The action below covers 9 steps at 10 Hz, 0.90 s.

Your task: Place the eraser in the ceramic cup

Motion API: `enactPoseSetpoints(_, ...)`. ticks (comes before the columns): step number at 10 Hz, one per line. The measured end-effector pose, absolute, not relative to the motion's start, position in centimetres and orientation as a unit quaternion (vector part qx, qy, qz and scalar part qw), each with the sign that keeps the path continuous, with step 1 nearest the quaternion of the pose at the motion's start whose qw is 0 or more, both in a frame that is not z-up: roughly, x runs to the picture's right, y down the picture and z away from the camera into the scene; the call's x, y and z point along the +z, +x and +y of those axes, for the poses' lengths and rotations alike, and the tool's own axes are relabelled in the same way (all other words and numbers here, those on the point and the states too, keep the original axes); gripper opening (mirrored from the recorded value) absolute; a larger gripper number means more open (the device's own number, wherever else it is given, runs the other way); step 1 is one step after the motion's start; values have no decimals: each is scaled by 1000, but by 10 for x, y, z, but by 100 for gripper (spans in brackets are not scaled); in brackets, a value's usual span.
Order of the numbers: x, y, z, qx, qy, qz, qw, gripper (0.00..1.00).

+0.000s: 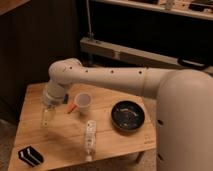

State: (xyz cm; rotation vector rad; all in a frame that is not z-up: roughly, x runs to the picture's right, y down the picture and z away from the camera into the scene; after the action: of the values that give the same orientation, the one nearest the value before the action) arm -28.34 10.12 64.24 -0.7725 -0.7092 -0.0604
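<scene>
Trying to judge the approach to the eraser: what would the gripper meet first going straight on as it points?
The gripper points down, open and empty, over the table beside the ceramic cup. Straight on, it would probably meet the wood first; the eraser lies off that line, toward the front corner.

Inspection findings:

- The gripper (47,116) is seen just above the left part of the table (35,131), under the arm's wrist. Its jaws are spread, but the 2 fingers are smeared into 1 pale shape.
- On the eraser (30,155), the stripes are barely resolved.
- An orange handle sticks out from the left side of the ceramic cup (83,101).
- Pale marks inside the black bowl (128,116) cannot be told as contents or glare.
- The table's right end is mostly in view beside the robot's body (185,125), which is itself cut off at the right and bottom edges.
</scene>
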Motion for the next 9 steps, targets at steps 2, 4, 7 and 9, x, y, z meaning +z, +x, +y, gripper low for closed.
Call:
enactPoseSetpoints(2,633,-297,116,-62,-383,-348,854,80)
enactPoseSetpoints(4,619,-315,131,-106,-389,-344,848,80)
enactPoseSetpoints(7,607,-326,142,-154,-388,-336,844,80)
enactPoseSetpoints(9,607,-321,153,-162,-388,-323,848,80)
